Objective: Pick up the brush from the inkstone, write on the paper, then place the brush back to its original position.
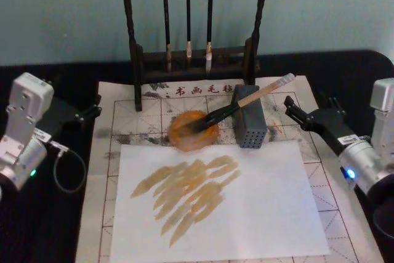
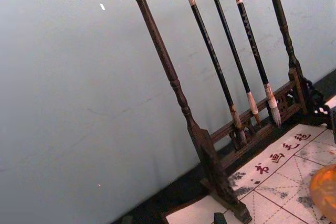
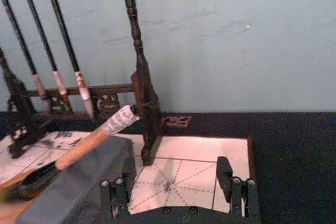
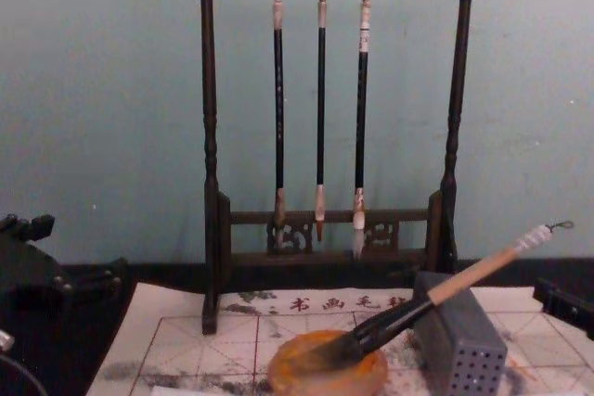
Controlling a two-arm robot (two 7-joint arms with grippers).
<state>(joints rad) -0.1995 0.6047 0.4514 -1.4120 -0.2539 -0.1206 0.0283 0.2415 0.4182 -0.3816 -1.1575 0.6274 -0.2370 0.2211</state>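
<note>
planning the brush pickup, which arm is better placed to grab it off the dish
Right. The brush lies with its bristles in the orange dish and its handle propped on the grey block, slanting toward the right gripper, whose jaws are open close by. The left gripper sits across the paper, farther away.

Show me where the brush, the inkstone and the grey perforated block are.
brush (image 1: 255,96), head view, on the light wooden handle.
inkstone (image 4: 320,377), chest view, on the orange front rim.
grey perforated block (image 1: 251,129), head view, on its holed front face.
</note>
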